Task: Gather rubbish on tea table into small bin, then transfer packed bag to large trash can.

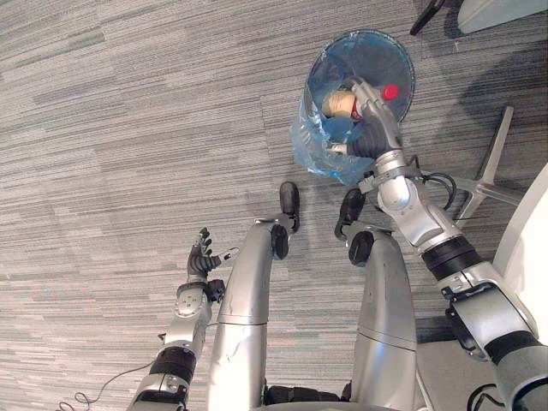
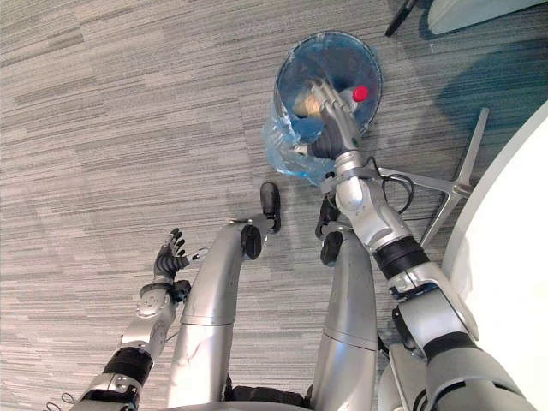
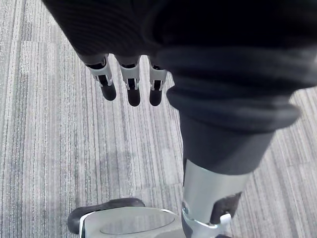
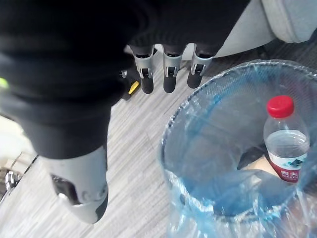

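While the right hand (image 1: 370,111) hovers over the bin (image 1: 368,51), fingers straight and empty, the bag (image 1: 306,147) looks thin, light, tearable: grip its gathered rim; left hand (image 1: 200,257) relaxed-fingered, well apart.

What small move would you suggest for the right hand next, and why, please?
Probably lower the right hand to the rim of the bag and curl its fingers on it: the hand hovers open at the bin, the bottle already lies inside, and the bag is not yet gripped. The left hand hangs open.
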Available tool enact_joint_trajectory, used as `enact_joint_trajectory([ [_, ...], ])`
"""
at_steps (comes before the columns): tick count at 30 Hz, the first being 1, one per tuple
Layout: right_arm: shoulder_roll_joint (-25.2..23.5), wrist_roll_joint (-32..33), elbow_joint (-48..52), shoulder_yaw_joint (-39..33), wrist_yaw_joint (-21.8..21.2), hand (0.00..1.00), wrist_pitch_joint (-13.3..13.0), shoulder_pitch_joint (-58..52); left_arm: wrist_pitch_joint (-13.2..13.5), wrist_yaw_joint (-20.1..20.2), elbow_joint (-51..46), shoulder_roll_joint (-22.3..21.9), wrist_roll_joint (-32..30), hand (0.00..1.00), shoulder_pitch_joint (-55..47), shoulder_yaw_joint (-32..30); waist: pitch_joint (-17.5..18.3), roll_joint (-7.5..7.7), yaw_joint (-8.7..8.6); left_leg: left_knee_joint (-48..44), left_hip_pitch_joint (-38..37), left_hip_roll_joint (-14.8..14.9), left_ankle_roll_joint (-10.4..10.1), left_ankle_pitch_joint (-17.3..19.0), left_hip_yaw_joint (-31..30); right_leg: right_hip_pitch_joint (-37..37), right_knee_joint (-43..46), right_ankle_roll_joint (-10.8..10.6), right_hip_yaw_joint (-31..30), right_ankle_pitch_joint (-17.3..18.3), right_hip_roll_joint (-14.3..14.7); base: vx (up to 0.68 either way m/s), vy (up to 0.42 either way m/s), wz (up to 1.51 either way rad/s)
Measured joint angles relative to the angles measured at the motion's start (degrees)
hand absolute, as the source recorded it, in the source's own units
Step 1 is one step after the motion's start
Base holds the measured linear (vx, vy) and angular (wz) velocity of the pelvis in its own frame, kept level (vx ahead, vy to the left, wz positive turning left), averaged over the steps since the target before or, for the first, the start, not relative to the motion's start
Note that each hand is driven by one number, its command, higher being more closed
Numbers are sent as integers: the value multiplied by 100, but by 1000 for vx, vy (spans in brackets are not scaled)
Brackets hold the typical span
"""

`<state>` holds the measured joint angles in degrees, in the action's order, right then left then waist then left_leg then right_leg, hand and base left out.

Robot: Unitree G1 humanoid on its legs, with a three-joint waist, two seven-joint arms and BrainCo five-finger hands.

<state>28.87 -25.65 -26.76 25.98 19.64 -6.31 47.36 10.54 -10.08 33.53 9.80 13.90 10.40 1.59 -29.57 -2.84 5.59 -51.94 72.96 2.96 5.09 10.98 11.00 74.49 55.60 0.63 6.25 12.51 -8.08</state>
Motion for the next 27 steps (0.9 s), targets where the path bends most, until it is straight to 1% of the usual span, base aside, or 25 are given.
enact_joint_trajectory([
  [4,38,-272,-578,229,-106,0,25,122,8,1,-82,5,-1,0,0,3,0,0,11,1,166,-18,1,-1,-1,156,-1,-15,-1,-10,-17,-38,24,3],
  [5,55,-432,-806,341,-128,0,46,149,10,2,-119,6,0,0,0,12,0,0,16,1,239,-40,1,-3,-2,232,20,-16,-1,-11,-40,-31,24,8],
  [9,80,-577,-1081,447,-205,0,65,170,23,2,-177,5,4,0,0,49,0,0,13,1,304,-97,1,-5,-9,311,83,-16,-2,-1,-103,-32,25,9],
  [11,83,-652,-1154,456,-209,0,75,177,87,2,-176,3,6,0,9,55,0,0,14,0,323,-99,0,-4,-18,324,76,-18,1,1,-103,-33,23,2],
  [13,77,-706,-1288,644,-257,0,120,252,83,6,84,-9,8,0,256,35,0,0,6,2,345,-99,0,-4,-20,344,75,-18,2,1,-102,-54,29,0],
  [14,3,-853,-1299,811,-266,0,180,296,89,0,382,-17,6,0,477,-4,0,0,-15,1,380,-101,-3,-6,-39,368,73,-19,16,1,-100,-63,31,1],
  [16,-89,-950,-1322,832,-268,0,192,323,89,0,575,-14,13,0,646,-9,0,0,-44,1,416,-99,-8,-10,-53,397,66,-18,28,0,-93,-49,25,1],
  [18,-310,-1047,-1529,822,-218,0,251,366,91,-2,692,-27,23,0,712,-80,0,0,-81,0,433,-99,-13,-15,-80,403,67,-13,51,-2,-89,-40,23,3],
  [19,-366,-1052,-1553,821,-211,100,270,393,92,-2,703,-52,23,0,712,-122,0,0,-88,-2,433,-98,-12,-16,-84,403,73,-7,54,-4,-87,-36,22,2],
  [22,-508,-1096,-1790,794,-198,100,311,505,90,-6,816,-75,29,0,755,-130,0,0,-133,-7,433,-97,8,-31,-99,403,86,14,60,0,-81,-30,17,1],
  [25,-604,-1097,-1969,620,-183,100,330,554,85,-17,984,-122,113,0,925,-143,0,0,-132,-19,436,-97,-23,-20,-116,403,106,15,71,21,-78,-49,24,2],
  [27,-607,-1091,-1978,557,-186,100,396,552,84,-28,995,-139,132,0,986,-207,0,0,-132,-22,436,-96,-27,-22,-121,405,114,17,73,23,-74,-58,26,1],
])
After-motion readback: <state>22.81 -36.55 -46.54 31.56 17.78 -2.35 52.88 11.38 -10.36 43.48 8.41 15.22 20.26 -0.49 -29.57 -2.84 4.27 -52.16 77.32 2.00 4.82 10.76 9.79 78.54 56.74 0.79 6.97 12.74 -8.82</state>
